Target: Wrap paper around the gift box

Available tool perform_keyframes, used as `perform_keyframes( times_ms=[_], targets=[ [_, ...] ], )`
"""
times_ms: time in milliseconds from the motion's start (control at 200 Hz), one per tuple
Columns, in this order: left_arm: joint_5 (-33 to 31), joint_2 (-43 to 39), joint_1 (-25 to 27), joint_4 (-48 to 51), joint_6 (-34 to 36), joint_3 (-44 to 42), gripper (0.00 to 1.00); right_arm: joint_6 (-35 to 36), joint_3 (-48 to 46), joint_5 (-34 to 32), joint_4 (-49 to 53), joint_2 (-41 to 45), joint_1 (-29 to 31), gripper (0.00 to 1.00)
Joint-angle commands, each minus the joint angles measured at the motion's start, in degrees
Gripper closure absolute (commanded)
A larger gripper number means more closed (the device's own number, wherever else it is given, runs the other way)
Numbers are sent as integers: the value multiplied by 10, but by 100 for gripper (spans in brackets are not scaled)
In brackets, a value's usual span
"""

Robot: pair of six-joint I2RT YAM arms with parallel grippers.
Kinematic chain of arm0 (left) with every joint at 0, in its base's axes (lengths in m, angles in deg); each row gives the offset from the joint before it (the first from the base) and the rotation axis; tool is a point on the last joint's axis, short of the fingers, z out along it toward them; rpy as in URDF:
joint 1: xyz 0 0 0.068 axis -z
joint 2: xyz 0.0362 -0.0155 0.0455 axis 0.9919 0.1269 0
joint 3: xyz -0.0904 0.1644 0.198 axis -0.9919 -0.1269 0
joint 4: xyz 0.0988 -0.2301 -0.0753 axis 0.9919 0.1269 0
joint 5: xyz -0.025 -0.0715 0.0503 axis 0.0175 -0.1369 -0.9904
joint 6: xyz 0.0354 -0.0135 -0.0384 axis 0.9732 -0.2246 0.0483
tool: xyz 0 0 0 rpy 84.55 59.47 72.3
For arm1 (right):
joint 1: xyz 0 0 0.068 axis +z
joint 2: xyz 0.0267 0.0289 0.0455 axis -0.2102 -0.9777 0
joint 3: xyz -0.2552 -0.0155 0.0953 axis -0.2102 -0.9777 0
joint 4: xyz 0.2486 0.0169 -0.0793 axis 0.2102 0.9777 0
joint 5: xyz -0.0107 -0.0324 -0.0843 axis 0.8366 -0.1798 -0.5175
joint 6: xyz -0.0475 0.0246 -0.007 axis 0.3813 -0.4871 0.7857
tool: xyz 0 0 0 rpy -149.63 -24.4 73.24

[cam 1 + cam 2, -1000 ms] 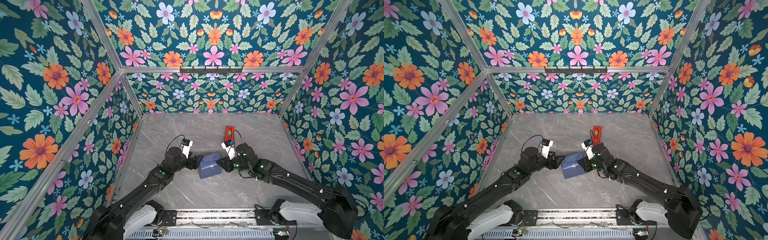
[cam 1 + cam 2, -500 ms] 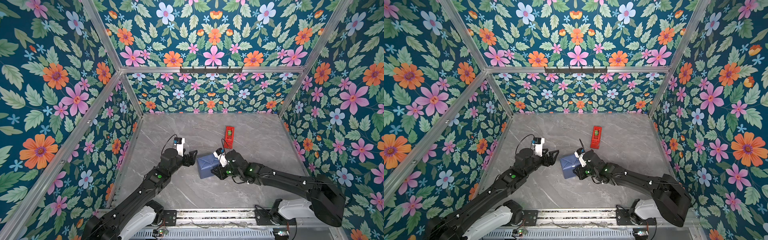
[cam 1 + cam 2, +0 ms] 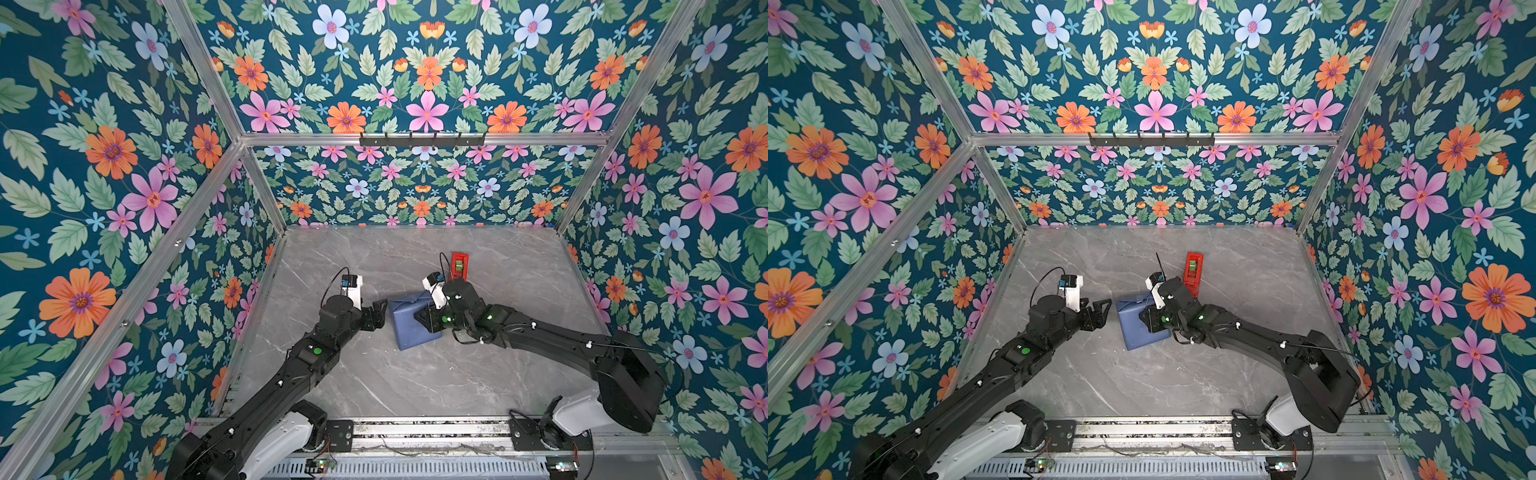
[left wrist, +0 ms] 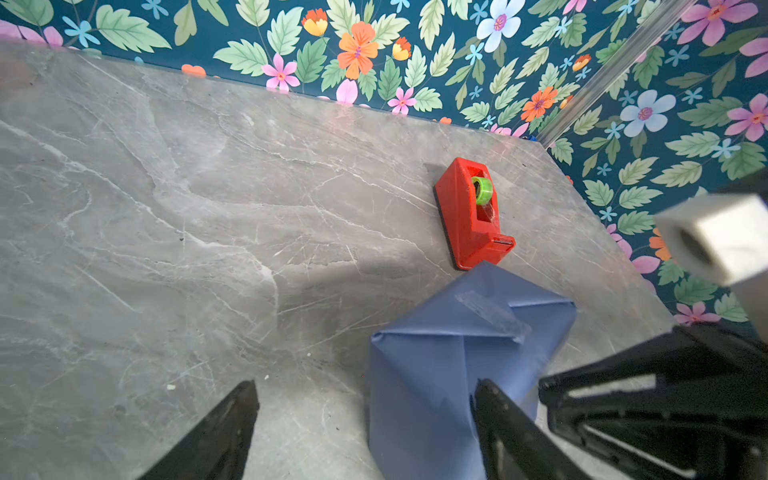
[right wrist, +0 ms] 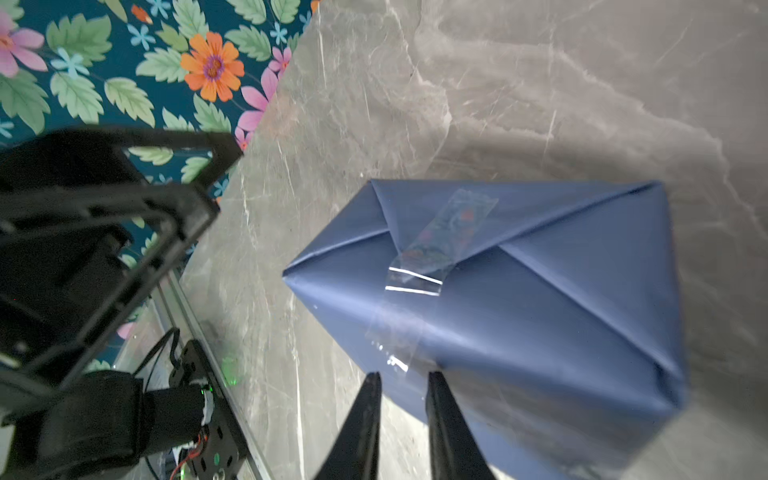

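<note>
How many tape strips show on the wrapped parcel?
1: a clear strip over the folded end flap of the paper, at the end nearest the red tape dispenser. Hidden faces may carry more.

The left gripper (image 3: 383,315) pulls back from the paper (image 3: 409,330). It was touching the wrapped parcel, and now it sits wide open just beside its left edge. The right gripper (image 3: 424,320) is still at the parcel's right side.
</note>
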Motion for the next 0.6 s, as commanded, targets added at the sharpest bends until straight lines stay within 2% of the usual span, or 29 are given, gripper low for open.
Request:
perform_keyframes(
  times_ms=[0, 90, 165, 210, 375, 595],
  targets=[
    [-2, 3, -4, -10, -10, 2, 16, 0, 14, 14, 10, 3, -9, 74],
    [0, 7, -4, -25, -31, -3, 16, 16, 11, -14, 38, 25, -17, 69],
    [3, 18, -5, -54, -68, -14, 17, 28, 7, -62, 63, 41, -24, 61],
    [9, 29, -5, -83, -95, -24, 18, 22, 8, -69, 71, 40, -38, 57],
    [-8, 103, -14, -173, -170, -35, 18, -61, 24, 36, 2, -41, -122, 37],
    [40, 290, -48, -233, -186, 44, 17, -96, 123, 121, -42, -203, -147, 30]
  ],
)
